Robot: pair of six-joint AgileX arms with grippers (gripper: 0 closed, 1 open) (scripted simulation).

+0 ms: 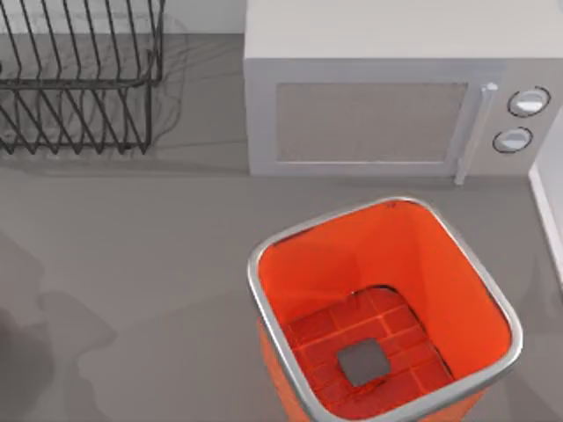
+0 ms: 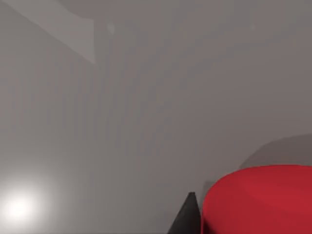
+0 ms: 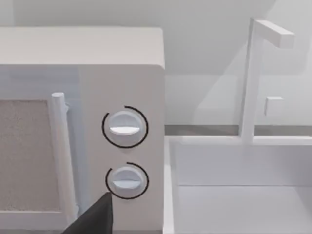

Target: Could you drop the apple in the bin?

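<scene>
The apple (image 2: 258, 200) is a smooth red rounded shape seen very close in the left wrist view, above a plain grey surface. My left gripper (image 2: 201, 220) is shut on it, with one black fingertip (image 2: 187, 214) pressed against its side; the other finger is hidden. The bin (image 1: 264, 264) is a tall orange-red square with a silver rim, standing at the front right of the table. Its tiled floor holds a flat grey square (image 1: 365, 362). A dark part of my right gripper (image 3: 97, 217) shows in front of the microwave's knobs.
A pale grey microwave (image 1: 369, 114) stands behind the bin, its two knobs (image 3: 125, 127) on its right side. A black wire dish rack (image 1: 79, 79) fills the back left corner. A white sink with a tap (image 3: 253, 83) lies right of the microwave. Arm shadows fall on the table's left.
</scene>
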